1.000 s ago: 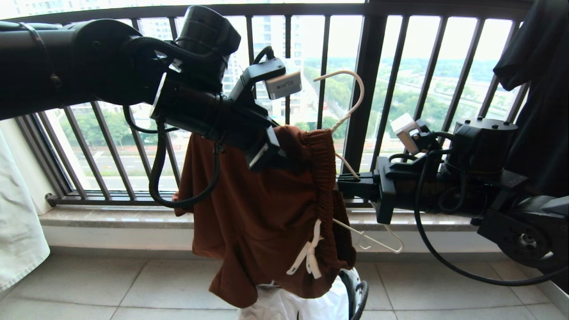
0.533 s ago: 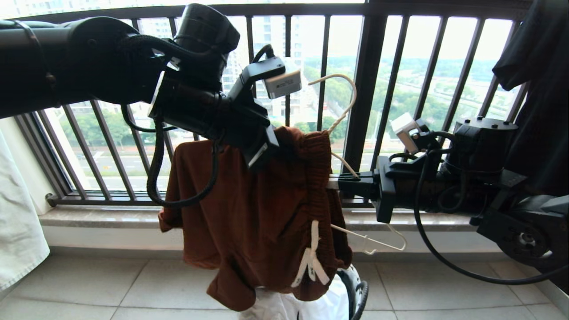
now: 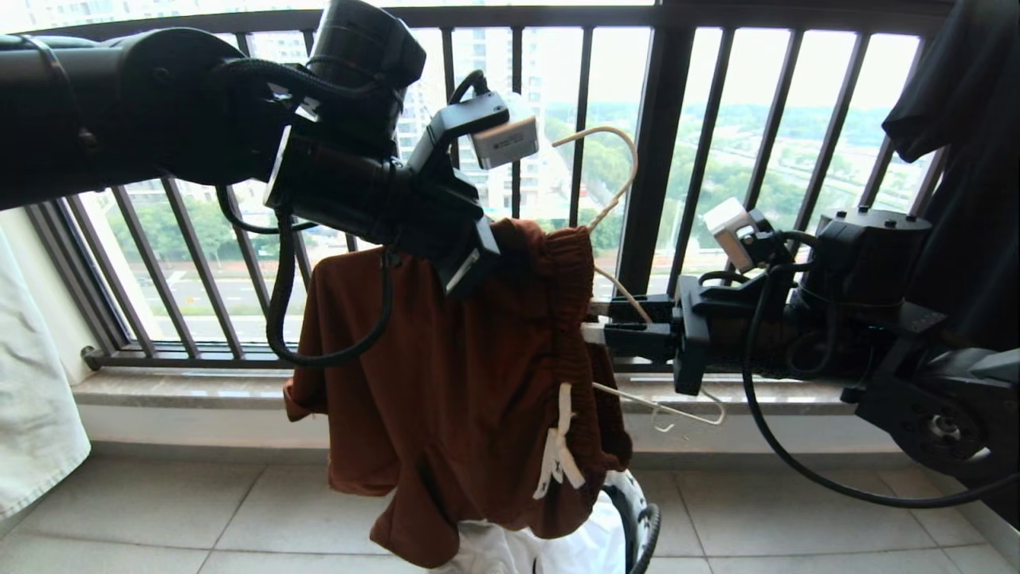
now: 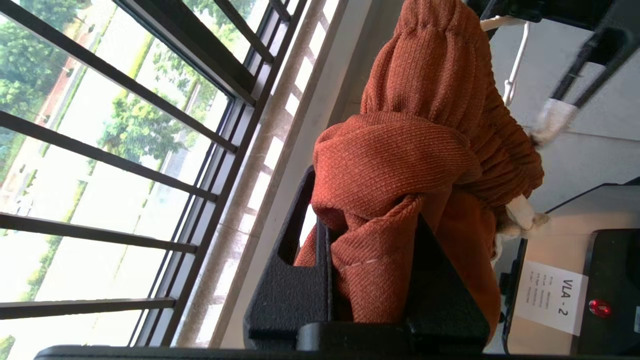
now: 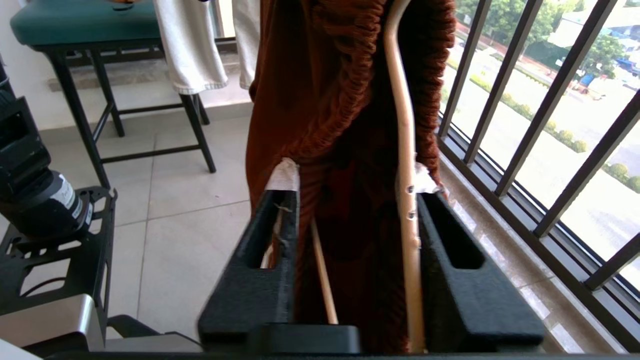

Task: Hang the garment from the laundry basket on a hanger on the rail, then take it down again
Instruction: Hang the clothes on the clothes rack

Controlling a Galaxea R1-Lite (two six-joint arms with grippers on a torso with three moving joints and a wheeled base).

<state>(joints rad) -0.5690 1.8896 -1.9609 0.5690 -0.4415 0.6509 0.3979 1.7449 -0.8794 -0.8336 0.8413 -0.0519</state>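
Basket (image 3: 637, 518): nearest, at 6 o'clock in the head view, only its dark rim and white liner showing; the shorts are out of it.
Shorts (image 3: 462, 383): rust-brown, hanging mid-air above the basket, waistband bunched over the hanger, legs trailing down toward the liner.
Left gripper (image 4: 372, 260): comes in from 10 o'clock, jaws closed tight on a fold of the shorts near the waistband.
Right gripper (image 5: 355, 210): reaches in from 3 o'clock, jaws parted, the upper wire of the hanger lying loose between them and cloth in the gap; it clamps nothing.
Hanger (image 3: 617, 187): cream wire, hook up at 12 o'clock, hooked over nothing, one notched end jutting out at 4 o'clock.
Progress: shorts partly threaded on; hanging on a rail and taking down are, I judge, both left. No rail in view.
Room: open tiled floor (image 3: 239, 502) below; railing bars (image 3: 653, 159) close behind the hook; black shirt (image 3: 964, 119) at 2 o'clock crowds the right arm.
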